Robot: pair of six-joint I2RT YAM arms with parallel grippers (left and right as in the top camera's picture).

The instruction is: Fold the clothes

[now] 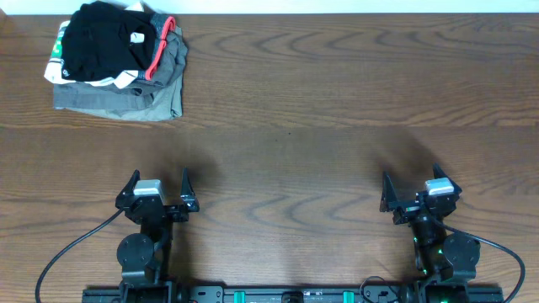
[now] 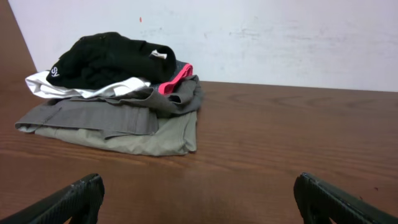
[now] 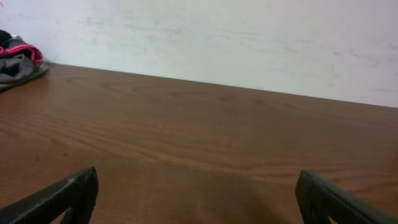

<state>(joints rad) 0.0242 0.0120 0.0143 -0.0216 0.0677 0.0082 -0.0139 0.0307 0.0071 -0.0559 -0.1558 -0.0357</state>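
- Nearest the wrist cams, both grippers are seen w/ fingers spread wide and nothing held: left gripper [image 1: 157,189] and right gripper [image 1: 419,193] are parked raised at the near table edge, well apart from each other.
- Same is confirmed in the wrist views: left gripper [image 2: 199,202] and right gripper [image 3: 198,198] show only dark fingertips at the bottom corners, w/ bare wood between them.
- Mid-table, only the brown wooden table [image 1: 320,109] is seen; no garment is laid out flat for folding.
- Far left corner: a pile is stacked, w/ folded grey garments [image 1: 126,99] w/ red trim at the bottom, a white garment [image 2: 87,90] w/ green patch in between, and the black garment [image 1: 105,42] on top.
- Black garment [image 2: 106,59] is seen bunched and rounded, not squared off; a small white tag and white print are visible on it.
- Judged progress: grey items look done; black garment appears not yet folded, nor touched by either gripper at this moment.
- Judged remaining: the black garment is to be reached (left arm is nearer), pulled onto open table, spread, folded, prob. restacked.
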